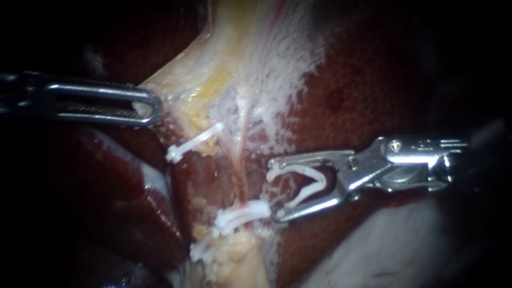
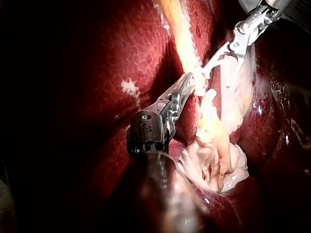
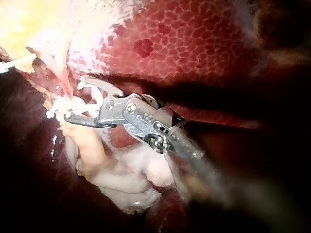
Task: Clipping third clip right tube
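Currently right instrument (image 1: 273,190) end effector holds open clip (image 1: 301,169) by right tube (image 1: 241,154); left instrument (image 1: 152,104) clamped on pale tissue (image 1: 178,80).

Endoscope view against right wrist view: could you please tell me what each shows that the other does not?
Only the endoscope view: the left instrument, its jaws shut on yellowish tissue.
Only the right wrist view: pale lumpy tissue under the right instrument.
Both: the right instrument's jaws holding an open clip beside the tube, and the liver.
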Action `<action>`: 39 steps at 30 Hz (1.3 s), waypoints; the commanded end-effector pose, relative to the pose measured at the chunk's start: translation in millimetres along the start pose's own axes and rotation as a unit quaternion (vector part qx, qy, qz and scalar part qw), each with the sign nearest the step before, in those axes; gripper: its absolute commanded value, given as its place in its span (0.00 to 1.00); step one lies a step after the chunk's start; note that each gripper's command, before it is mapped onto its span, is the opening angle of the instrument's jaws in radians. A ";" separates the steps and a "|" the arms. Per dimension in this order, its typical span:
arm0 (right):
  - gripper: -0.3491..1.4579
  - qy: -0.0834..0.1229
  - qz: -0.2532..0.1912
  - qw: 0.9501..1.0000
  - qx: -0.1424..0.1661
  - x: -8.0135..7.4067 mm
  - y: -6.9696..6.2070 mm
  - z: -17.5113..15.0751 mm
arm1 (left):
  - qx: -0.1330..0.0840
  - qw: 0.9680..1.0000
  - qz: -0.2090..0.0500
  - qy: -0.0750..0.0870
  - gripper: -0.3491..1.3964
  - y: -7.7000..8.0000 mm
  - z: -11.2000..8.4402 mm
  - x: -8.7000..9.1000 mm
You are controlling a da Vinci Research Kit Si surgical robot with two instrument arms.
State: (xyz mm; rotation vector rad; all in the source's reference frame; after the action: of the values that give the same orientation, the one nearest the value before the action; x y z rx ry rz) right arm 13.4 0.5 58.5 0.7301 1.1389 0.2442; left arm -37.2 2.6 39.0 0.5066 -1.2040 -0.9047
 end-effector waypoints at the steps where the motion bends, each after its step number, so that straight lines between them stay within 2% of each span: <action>1: 0.52 0.000 0.000 1.000 -0.001 0.1 0.1 0.2 | -0.002 1.000 0.001 -0.001 0.00 -0.3 0.0 -0.1; 11: 0.52 -0.009 0.008 0.999 0.034 0.4 0.6 2.5 | -0.004 1.000 0.001 -0.002 0.00 -0.7 0.0 -0.2; 39: 0.52 -0.009 0.007 1.000 0.029 0.5 2.0 4.7 | -0.001 1.000 0.001 -0.003 0.00 -1.5 0.0 -0.2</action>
State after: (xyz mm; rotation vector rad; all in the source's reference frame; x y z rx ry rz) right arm 18.4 0.4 60.4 0.7910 1.1273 0.2175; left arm -37.8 1.8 37.8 0.5016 -1.2079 -0.9061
